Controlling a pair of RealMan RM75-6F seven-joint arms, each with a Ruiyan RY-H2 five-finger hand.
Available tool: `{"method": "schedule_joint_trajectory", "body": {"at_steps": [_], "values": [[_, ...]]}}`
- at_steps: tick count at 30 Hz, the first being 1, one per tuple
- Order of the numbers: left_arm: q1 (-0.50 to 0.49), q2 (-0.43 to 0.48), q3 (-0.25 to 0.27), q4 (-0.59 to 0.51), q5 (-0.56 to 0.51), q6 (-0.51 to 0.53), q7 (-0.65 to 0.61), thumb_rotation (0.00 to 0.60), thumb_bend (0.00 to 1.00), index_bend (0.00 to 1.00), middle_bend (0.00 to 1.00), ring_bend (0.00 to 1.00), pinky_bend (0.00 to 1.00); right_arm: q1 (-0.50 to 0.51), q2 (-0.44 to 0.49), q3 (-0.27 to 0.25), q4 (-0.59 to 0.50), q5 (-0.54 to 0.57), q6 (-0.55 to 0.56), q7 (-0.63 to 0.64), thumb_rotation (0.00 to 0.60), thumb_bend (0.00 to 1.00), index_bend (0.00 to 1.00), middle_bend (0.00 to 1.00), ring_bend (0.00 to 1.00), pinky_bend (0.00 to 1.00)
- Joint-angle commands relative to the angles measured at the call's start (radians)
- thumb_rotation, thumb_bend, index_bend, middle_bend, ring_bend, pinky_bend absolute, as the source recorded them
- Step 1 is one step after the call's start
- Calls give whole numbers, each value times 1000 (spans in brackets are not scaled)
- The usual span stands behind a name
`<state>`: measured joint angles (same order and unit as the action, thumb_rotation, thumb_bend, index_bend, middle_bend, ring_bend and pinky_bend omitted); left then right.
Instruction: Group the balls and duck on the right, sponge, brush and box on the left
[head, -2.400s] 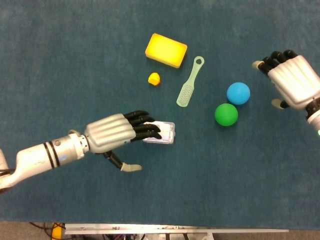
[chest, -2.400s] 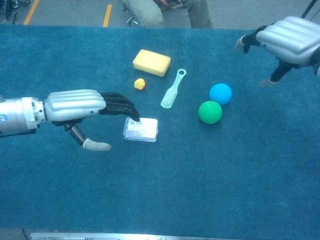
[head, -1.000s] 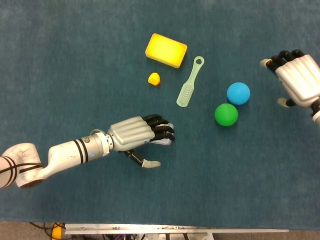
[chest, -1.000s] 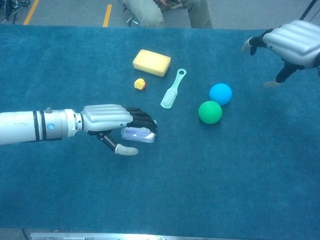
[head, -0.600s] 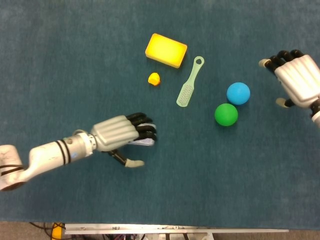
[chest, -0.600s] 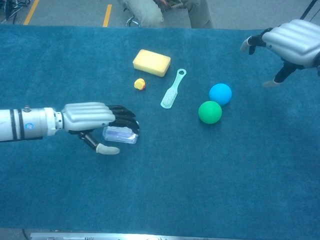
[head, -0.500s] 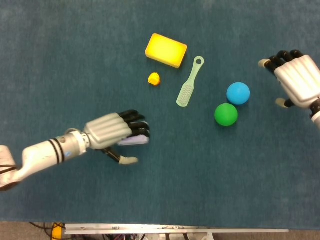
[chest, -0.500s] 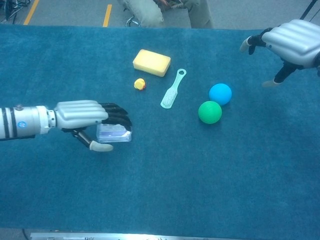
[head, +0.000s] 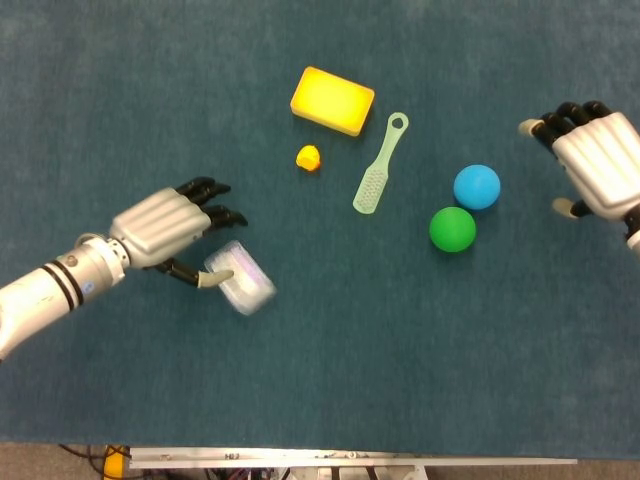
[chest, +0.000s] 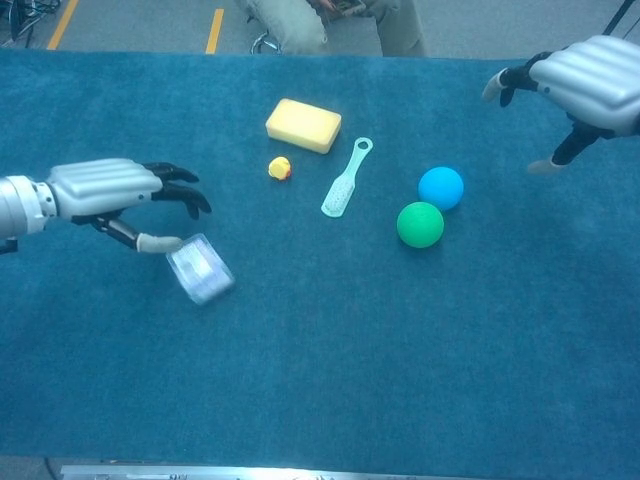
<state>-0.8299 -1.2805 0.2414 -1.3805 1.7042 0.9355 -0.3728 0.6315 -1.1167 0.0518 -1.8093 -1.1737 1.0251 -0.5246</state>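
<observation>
A: Head view: where is the box (head: 241, 279)?

B: On the cloth at the left, tilted, just beside the thumb of the left hand (head: 168, 226). That hand's fingers are spread and hold nothing.

A: And the right hand (head: 598, 165)?

B: Open and empty, hovering beyond the blue ball (head: 477, 186).

A: How should the sweep finish?

B: I'd judge a low, flat push further left, fingers behind the box so it slides without spinning.

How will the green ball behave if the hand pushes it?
The green ball is round and sits free on the flat blue table cover, so it will probably roll. The blue ball lies close beside it, so a push that way may knock it. It looks smooth, possibly slippery.
</observation>
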Motion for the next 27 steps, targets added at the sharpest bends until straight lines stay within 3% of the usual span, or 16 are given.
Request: {"method": "schedule_joint_trajectory", "body": {"at_steps": [1, 7, 10, 13, 14, 15, 27], "values": [[12, 18, -9, -16, -5, 18, 2, 130, 246, 165, 259, 20, 0, -2, 1, 1, -2, -4, 2, 2, 600, 35, 248, 333, 236, 288], [43, 45, -27, -29, -20, 54, 1, 137, 246, 165, 253, 21, 0, 0, -2, 9, 2, -9, 5, 1, 600, 35, 251, 333, 235, 288], [65, 56, -41, -33, -38, 78, -6, 194, 246, 165, 242, 26, 0, 5, -6, 14, 5, -7, 0, -2, 600, 36, 260, 335, 236, 288], [90, 58, -55, -33, -58, 100, -7, 481, 246, 165, 237, 39, 0, 10, -11, 18, 5, -9, -3, -6, 600, 36, 271, 337, 236, 288], [97, 56, -61, -33, -66, 105, -3, 556, 246, 166, 237, 42, 0, 11, -12, 18, 5, -9, -4, -7, 600, 36, 276, 337, 237, 288], [104, 53, -67, -34, -76, 108, -1, 592, 246, 170, 238, 46, 0, 12, -13, 19, 4, -10, -4, -7, 600, 36, 279, 338, 238, 288], [88, 11, -163, -36, -169, 23, -78, 600, 246, 186, 235, 116, 0, 2, -4, 27, -18, -11, 21, -13, 600, 36, 283, 339, 240, 288]]}}
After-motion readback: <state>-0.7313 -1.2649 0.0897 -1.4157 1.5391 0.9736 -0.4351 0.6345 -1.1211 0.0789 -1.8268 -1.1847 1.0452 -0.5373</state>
